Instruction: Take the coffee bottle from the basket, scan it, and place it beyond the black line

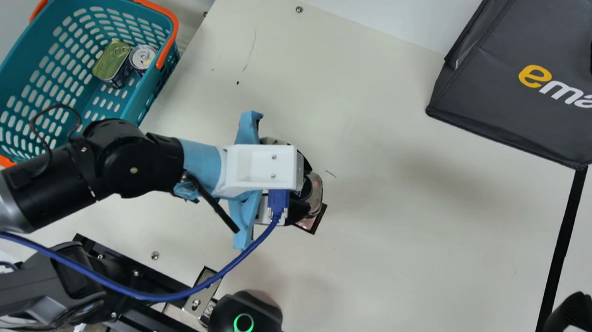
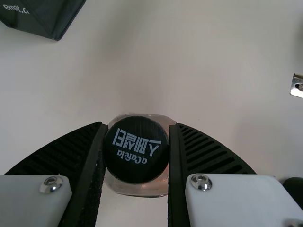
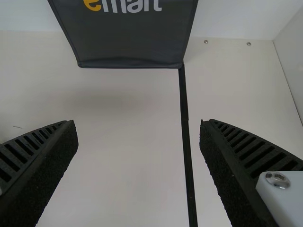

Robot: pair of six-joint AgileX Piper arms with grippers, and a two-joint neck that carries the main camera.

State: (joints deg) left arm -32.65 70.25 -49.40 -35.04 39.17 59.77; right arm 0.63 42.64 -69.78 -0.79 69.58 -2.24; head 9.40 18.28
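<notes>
My left gripper (image 1: 302,187) is over the middle of the table in the main view, at the coffee bottle (image 1: 316,194), which is partly hidden beneath it. In the left wrist view the black cap of the coffee bottle (image 2: 136,150) sits between the ribbed fingers of my left gripper (image 2: 136,153), both touching its sides. My right gripper (image 1: 573,331) is at the lower right near the black line (image 1: 561,252). The right wrist view has my right gripper (image 3: 138,142) wide open with nothing between its fingers, above the black line (image 3: 185,123). The basket (image 1: 147,98) stands at the upper left.
Two cans, one flat (image 1: 111,62) and one round (image 1: 142,57), lie in the basket. A dark shopping bag (image 1: 498,102) stands at the upper right, by the line's far end. A black scanner (image 1: 246,321) with a green ring is at the near edge.
</notes>
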